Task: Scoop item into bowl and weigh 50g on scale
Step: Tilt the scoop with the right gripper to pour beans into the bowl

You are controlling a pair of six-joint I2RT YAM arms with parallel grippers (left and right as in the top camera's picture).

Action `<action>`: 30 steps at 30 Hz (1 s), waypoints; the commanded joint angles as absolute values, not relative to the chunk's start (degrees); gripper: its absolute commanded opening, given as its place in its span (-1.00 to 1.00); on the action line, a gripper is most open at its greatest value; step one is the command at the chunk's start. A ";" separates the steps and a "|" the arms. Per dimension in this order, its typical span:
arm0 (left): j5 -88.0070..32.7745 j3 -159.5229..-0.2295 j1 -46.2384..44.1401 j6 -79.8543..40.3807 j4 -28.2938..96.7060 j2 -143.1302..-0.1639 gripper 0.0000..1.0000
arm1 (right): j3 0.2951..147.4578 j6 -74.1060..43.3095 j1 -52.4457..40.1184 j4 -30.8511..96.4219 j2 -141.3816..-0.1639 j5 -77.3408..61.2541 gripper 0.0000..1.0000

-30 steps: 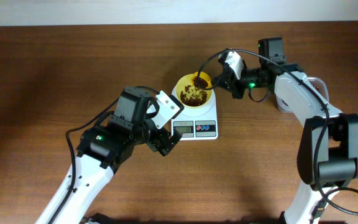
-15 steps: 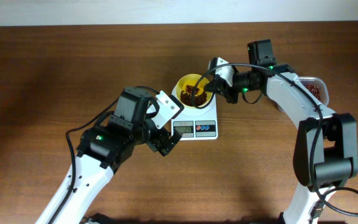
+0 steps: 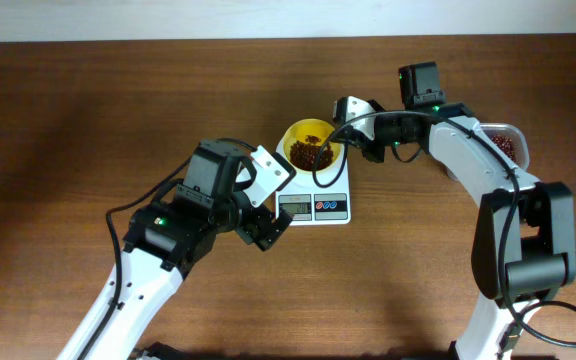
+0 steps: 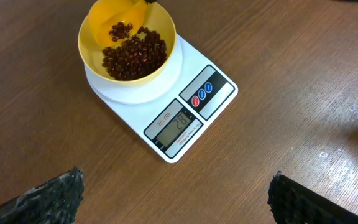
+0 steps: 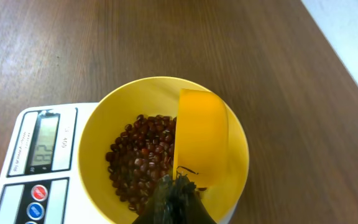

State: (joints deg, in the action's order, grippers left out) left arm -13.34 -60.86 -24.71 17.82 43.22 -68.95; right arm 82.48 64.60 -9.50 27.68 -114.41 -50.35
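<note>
The pale yellow bowl (image 3: 310, 146) stands on the white scale (image 3: 316, 195) and holds a heap of dark reddish-brown beans (image 5: 143, 155). My right gripper (image 3: 353, 132) is shut on the bright yellow scoop (image 5: 201, 137), which is tipped on its side over the bowl's back half. In the left wrist view a few beans still lie in the scoop (image 4: 117, 30) above the bowl (image 4: 127, 46), and the scale (image 4: 185, 112) shows its display. My left gripper (image 4: 173, 199) is open and empty over the bare table, near the scale's front left corner (image 3: 265, 228).
A clear container with more beans (image 3: 503, 143) stands at the right, behind my right arm. The scale's display and red and blue buttons (image 3: 330, 206) face the front edge. Wooden table all around.
My right gripper moved left over the bowl and rolled the scoop over, spilling beans into the bowl. The left arm has not moved.
</note>
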 commanded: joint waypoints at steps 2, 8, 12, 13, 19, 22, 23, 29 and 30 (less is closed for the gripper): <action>-14.17 -60.84 -24.45 17.65 43.11 -68.55 0.97 | 82.67 67.37 -9.74 26.57 -114.80 -50.06 -0.92; -14.17 -60.84 -24.45 17.65 43.11 -68.55 0.97 | 82.67 68.07 -9.74 25.71 -114.80 -47.44 -0.92; -14.17 -60.84 -24.45 17.65 43.11 -68.55 0.98 | 82.67 68.62 -9.74 25.74 -114.80 -47.33 -0.92; -14.17 -60.84 -24.45 17.65 43.11 -68.55 0.97 | 82.67 68.60 -9.74 25.74 -114.80 -47.35 -0.92; -14.17 -60.84 -24.45 17.65 43.11 -68.55 0.97 | 82.67 68.34 -9.74 27.05 -114.80 -49.06 -0.92; -14.17 -60.84 -24.45 17.65 43.11 -68.55 0.97 | 82.72 64.95 -9.74 27.05 -114.76 -49.28 -0.92; -14.17 -60.84 -24.45 17.65 43.11 -68.55 0.97 | 82.74 63.90 -9.74 27.05 -114.67 -49.30 -0.92; -14.17 -60.84 -24.45 17.65 43.11 -68.55 0.97 | 82.74 54.98 -9.74 27.24 -111.31 -49.50 -0.92; -14.17 -60.84 -24.45 17.65 43.11 -68.55 0.97 | 82.74 53.45 -9.74 27.27 -110.65 -49.52 -0.92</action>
State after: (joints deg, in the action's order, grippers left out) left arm -13.32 -60.86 -24.71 17.82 43.22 -68.95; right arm 82.48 58.72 -9.50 27.03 -114.26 -47.90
